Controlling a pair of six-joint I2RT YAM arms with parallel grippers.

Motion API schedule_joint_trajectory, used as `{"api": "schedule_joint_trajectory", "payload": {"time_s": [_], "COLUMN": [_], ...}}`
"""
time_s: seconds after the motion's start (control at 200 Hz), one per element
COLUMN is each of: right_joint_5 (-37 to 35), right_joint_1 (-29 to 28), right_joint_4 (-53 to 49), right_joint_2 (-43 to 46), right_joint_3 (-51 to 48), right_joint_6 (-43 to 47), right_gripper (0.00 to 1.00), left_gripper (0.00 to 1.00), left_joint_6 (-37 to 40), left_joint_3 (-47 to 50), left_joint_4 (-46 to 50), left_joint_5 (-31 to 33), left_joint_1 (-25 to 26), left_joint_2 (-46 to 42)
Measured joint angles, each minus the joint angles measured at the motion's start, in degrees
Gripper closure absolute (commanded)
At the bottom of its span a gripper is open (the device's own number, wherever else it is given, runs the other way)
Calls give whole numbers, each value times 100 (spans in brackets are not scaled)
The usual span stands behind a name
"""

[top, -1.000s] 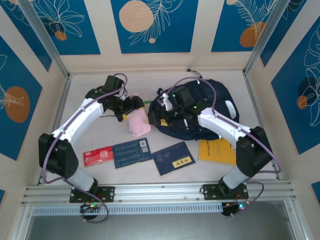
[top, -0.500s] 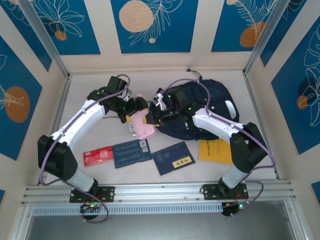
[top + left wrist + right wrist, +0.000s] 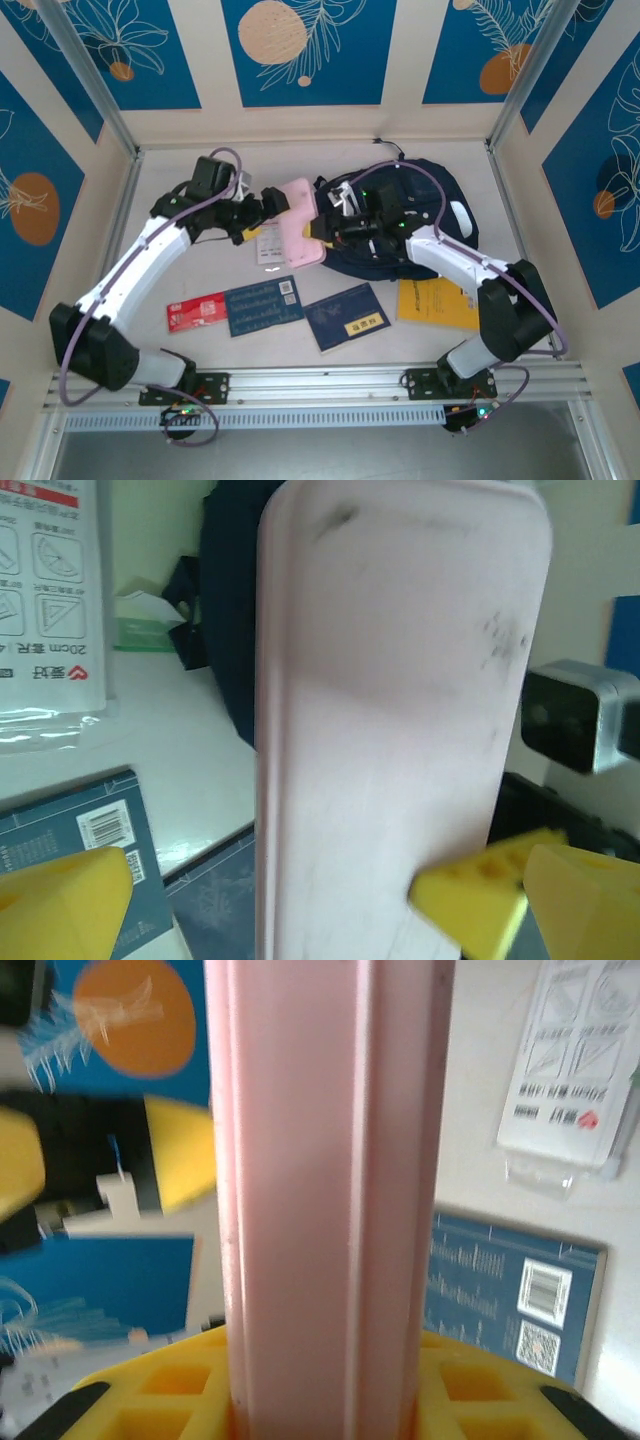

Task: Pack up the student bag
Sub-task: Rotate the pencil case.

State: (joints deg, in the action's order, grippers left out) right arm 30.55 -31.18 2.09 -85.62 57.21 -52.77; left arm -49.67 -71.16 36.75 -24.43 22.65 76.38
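The desk (image 3: 300, 165) carries the student bag (image 3: 445, 195) at its far right, with the right arm reaching across the bag's front. Just left of the bag, a pink case (image 3: 301, 226) is held above the desk between the 2 arms. The right fingers (image 3: 160, 1392) are clamped on the case's right side, at the bag's left edge. The left fingers (image 3: 60, 900) stand wide apart around the case's far-left end, farther from the bag: 1 pad is well clear of the case, the other at its edge. Nearer the arms lie a yellow book (image 3: 435, 300), a navy book (image 3: 345, 317), a teal notebook (image 3: 263, 305) and a red packet (image 3: 195, 312).
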Motion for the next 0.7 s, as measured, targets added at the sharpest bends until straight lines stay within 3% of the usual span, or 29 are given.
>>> {"api": "schedule_joint_trajectory", "payload": {"time_s": [0.175,0.345,0.525,0.7], "right_joint_5": [-907,-1705,-2402,-2852], "right_joint_1": [-52,-173,-393,-551], "right_joint_4": [1226,2124,2855,3357], "right_joint_2": [372,404,407,402], "right_joint_3": [-669,-949,-1082,-1290], "right_joint_6": [-1257,-2159,-2726,-3174], "right_gripper": [77,77,80,80], "left_gripper": [0,6,21,29], "left_joint_6": [-903,-1762,-2483,-2815], "left_joint_3": [1224,1768,1939,2103], "left_joint_4": [-1252,-2470,-3451,-4092], "left_joint_5": [-109,-105,81,516], "left_joint_1": [85,319,546,627], "left_joint_2": [-570,-605,-603,-603]}}
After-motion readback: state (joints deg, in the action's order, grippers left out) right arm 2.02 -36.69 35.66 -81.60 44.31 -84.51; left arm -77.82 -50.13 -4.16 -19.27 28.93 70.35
